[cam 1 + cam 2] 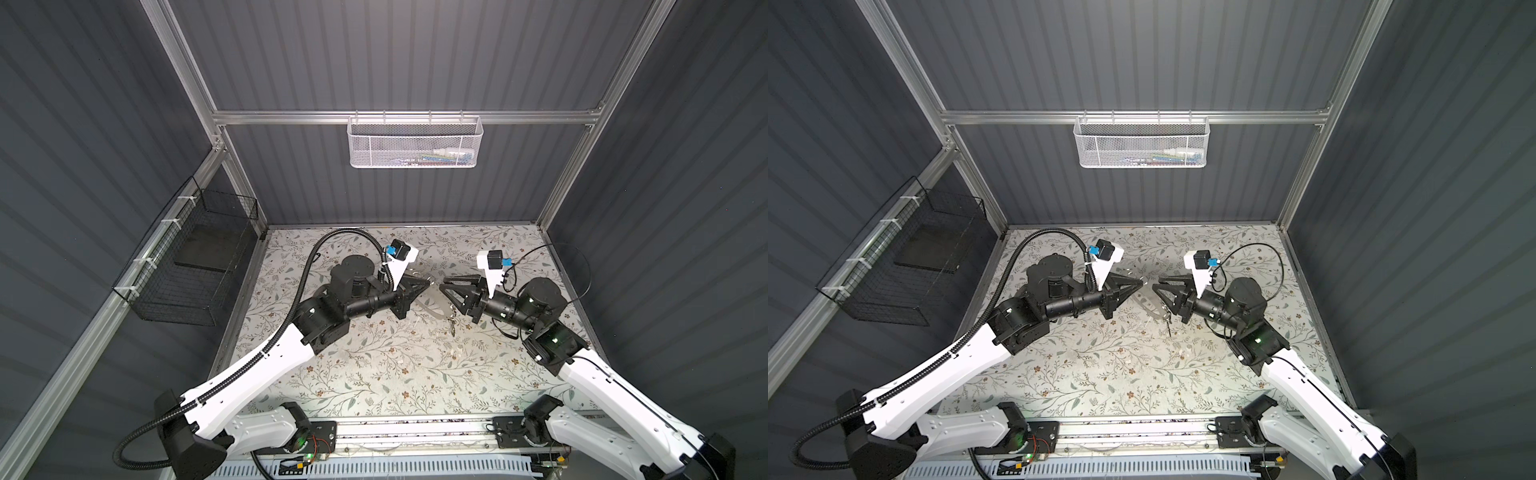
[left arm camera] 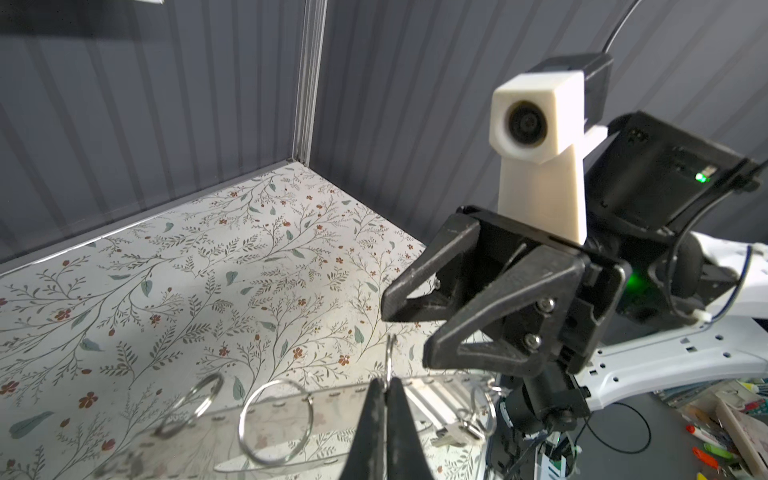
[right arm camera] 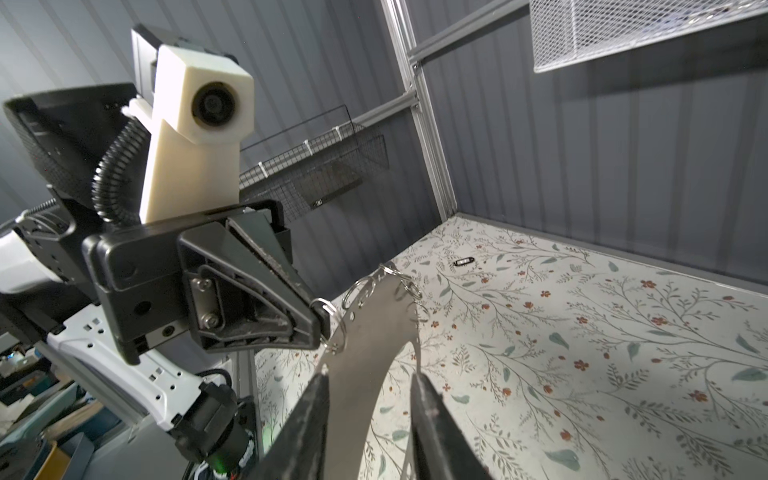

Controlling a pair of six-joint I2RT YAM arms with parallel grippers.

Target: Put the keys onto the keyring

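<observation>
1. The keyring [image 3: 363, 336] is a thin, flat grey metal plate with a wide hole. In both top views it sits between the two end effectors and looks raised off the tabletop [image 1: 374, 365].
2. The left end effector [image 3: 322, 322] is pressed together, pinching one split ring [image 2: 390, 353] on the keyring's rim. The plate seems to hang partly from that ring.
3. The right end effector [image 2: 407, 332] stands spread on the side of the keyring opposite the pinched ring. Its jaws sit empty above the keyring's band, and no firm clamp on the band shows.
4. A few keys [image 2: 455, 432] hang from small rings at the keyring's edge, just beside the right end effector. One black key [image 3: 464, 262] lies flat on the tabletop, well apart from the keyring.
5. The keyring is probably stiff, smooth and slippery. Held by a single ring, it can swing and twist. The steadier hold is across the flat faces of its band, between the rim holes and clear of the rings.
6. The split rings are thin and springy, so they probably resist opening and may slip out of a pinch.
7. The loose key looks small, light and hard, and it lies low on the tabletop. It is best pinched across its long sides, leaving its loop end free for threading onto the keyring.
</observation>
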